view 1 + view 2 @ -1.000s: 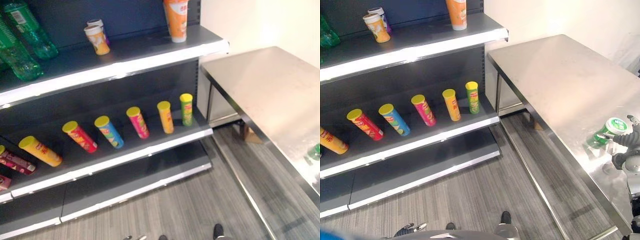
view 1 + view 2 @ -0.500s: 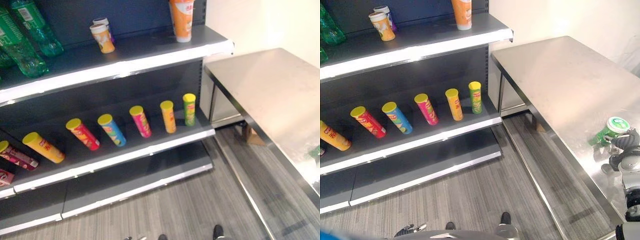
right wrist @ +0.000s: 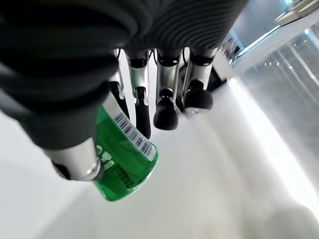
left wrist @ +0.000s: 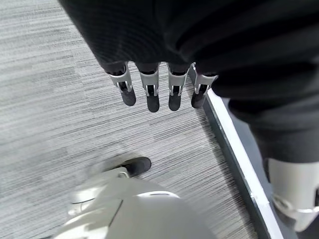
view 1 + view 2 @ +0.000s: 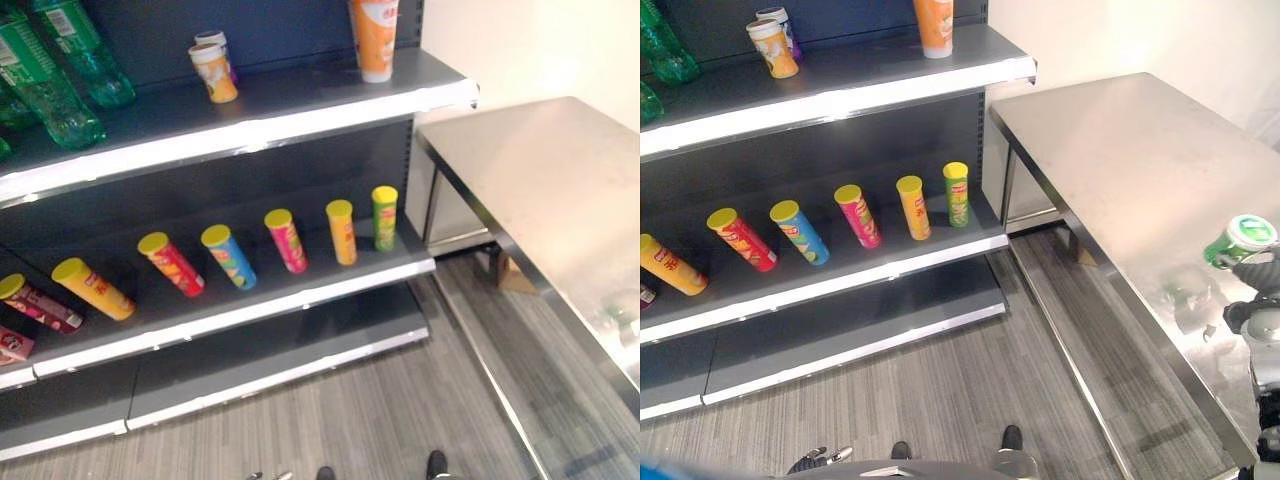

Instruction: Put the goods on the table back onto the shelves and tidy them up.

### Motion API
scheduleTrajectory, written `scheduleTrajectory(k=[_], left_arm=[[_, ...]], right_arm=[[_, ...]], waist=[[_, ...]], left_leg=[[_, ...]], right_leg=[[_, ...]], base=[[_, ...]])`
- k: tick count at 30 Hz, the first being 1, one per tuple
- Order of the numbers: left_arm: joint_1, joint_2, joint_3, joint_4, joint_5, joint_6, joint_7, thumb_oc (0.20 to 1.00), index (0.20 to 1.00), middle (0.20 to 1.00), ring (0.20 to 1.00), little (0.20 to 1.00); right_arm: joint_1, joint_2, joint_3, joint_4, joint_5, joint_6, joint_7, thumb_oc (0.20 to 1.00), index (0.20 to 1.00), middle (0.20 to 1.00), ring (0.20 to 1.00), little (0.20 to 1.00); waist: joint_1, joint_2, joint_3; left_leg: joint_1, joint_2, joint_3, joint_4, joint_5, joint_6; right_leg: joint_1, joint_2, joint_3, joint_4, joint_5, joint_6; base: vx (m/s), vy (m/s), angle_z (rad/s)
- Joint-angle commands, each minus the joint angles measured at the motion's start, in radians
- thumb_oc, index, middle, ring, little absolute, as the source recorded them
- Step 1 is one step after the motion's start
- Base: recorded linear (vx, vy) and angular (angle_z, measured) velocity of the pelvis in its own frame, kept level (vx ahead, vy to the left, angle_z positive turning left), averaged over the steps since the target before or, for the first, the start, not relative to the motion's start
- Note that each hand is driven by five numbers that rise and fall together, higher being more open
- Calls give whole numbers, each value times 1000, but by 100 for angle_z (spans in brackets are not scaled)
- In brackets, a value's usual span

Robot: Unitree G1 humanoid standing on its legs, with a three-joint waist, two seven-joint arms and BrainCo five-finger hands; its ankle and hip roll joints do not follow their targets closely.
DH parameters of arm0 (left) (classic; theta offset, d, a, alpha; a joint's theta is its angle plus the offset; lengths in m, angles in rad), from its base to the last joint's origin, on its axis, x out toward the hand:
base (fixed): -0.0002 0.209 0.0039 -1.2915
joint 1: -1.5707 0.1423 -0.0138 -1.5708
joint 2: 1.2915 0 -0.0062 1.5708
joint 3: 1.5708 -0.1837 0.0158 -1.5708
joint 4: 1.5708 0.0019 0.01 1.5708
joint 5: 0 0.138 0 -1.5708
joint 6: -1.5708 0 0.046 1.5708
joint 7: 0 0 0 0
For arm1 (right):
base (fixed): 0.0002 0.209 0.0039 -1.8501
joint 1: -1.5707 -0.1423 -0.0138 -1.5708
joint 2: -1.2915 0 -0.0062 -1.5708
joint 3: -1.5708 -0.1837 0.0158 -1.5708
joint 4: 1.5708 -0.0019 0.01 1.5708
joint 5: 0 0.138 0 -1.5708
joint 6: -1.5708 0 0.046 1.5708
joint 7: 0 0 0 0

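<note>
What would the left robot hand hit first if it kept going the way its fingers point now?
Most likely the grey striped floor. The left robot hand hangs with straight fingers aimed down at it, nothing between, though depth is hard to judge.

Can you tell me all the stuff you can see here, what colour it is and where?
Bottles: several, green, top shelf, left end.
Cups: two, orange in front, purple behind, top shelf.
Tall cup: one, orange, top shelf, right end.
Tubes: yellow lids; yellow, red, blue, pink, orange, green; leaning in a row on the middle shelf.
Packs: dark red, middle shelf, far left.
Table: one, steel, right of the shelves.
Can: one, green, white lid, in the right robot hand, above the table.
Left robot hand: fingers straight, over the floor.
</note>
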Motion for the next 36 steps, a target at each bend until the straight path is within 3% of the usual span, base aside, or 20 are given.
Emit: scheduleTrajectory(k=[1, 6, 10, 16, 18, 20, 21, 22, 23, 24, 28, 36], left_arm=[[-54, 48, -3, 15, 30, -7, 18, 1000, 1000, 1000, 1000, 1000], [-69, 57, 20, 43, 51, -5, 21, 1000, 1000, 1000, 1000, 1000], [-74, 64, 34, 45, 50, -9, 15, 1000, 1000, 1000, 1000, 1000], [-74, 69, 43, 45, 39, -21, 4, 1000, 1000, 1000, 1000, 1000], [-75, 78, 56, 59, 36, -20, 2, 1000, 1000, 1000, 1000, 1000], [-73, 89, 54, 56, 35, -18, -5, 1000, 1000, 1000, 1000, 1000], [-73, 88, 55, 56, 35, -18, -5, 1000, 1000, 1000, 1000, 1000], [-73, 90, 50, 54, 36, -18, -9, 1000, 1000, 1000, 1000, 1000], [-74, 94, 41, 54, 36, -21, -19, 1000, 1000, 1000, 1000, 1000], [-81, 98, 30, 53, 35, -16, -25, 1000, 1000, 1000, 1000, 1000], [-75, 85, 29, 59, 13, -23, -29, 1000, 1000, 1000, 1000, 1000], [-52, 77, 39, 78, -4, -16, -19, 1000, 1000, 1000, 1000, 1000]], right_arm=[[-68, 18, -64, -98, 30, -98, -86, 200, 200, 200, 200, 200], [-45, 80, -122, -356, 107, -181, -38, 200, 200, 200, 200, 200], [-44, 84, -118, -446, 117, -192, 3, 200, 200, 200, 200, 200], [-98, 27, -61, -547, 101, -200, 64, 200, 200, 200, 200, 200], [-151, -13, -3, -578, 103, -207, 90, 200, 200, 200, 200, 200], [-192, -64, 44, -597, 104, -211, 120, 200, 200, 200, 200, 200], [-194, -65, 46, -596, 105, -211, 120, 200, 200, 200, 200, 200], [-197, -84, 51, -607, 104, -215, 131, 200, 200, 200, 200, 200], [-203, -126, 49, -618, 115, -221, 149, 200, 200, 200, 200, 200], [-211, -148, 45, -607, 110, -221, 135, 200, 200, 200, 200, 200], [-307, -177, 119, -593, 171, -236, 158, 200, 200, 200, 200, 200], [-398, -165, 222, -554, 220, -224, 181, 200, 200, 200, 200, 200]], waist=[[18, -54, 14], [12, -65, 10], [18, -77, 9], [38, -101, 21], [54, -110, 38], [57, -107, 57], [57, -107, 58], [55, -105, 60], [48, -109, 49], [49, -120, 42], [79, -134, 8], [107, -134, -9]], left_leg=[[22, 38, -7, 33, -89, -29], [21, 27, -12, 42, -106, -16], [16, 6, -15, 52, -121, -3], [0, -71, -47, 80, -157, 38], [-8, -93, -41, 89, -159, 58], [-25, -94, -54, 98, -143, 68], [-24, -93, -54, 99, -144, 67], [-24, -95, -67, 98, -142, 69], [-34, -103, -93, 91, -130, 68], [-42, -107, -98, 98, -131, 69], [-72, -115, -183, 102, -110, 33], [-72, -92, -238, 94, -84, 2]], right_leg=[[-55, -56, 71, 108, -108, 52], [-67, -62, 84, 110, -95, 60], [-78, -76, 96, 108, -75, 71], [-112, -137, 125, 103, -12, 106], [-146, -159, 132, 177, 3, 111], [-168, -107, 181, 285, -38, 95], [-170, -106, 181, 291, -41, 94], [-167, -70, 207, 314, -72, 87], [-145, -2, 251, 292, -132, 66], [-137, 24, 262, 271, -153, 44], [-44, 45, 225, 137, -160, 16], [4, 52, 158, 101, -175, -6]], base=[[0, 0, 0], [-20, 80, 0], [-44, 132, 0], [-62, 205, 1], [-132, 233, -6], [-106, 144, -8], [-8, 28, 12], [11, -2, 22], [27, -23, 34], [15, -57, 88], [27, -163, 95], [7, -119, 38]])
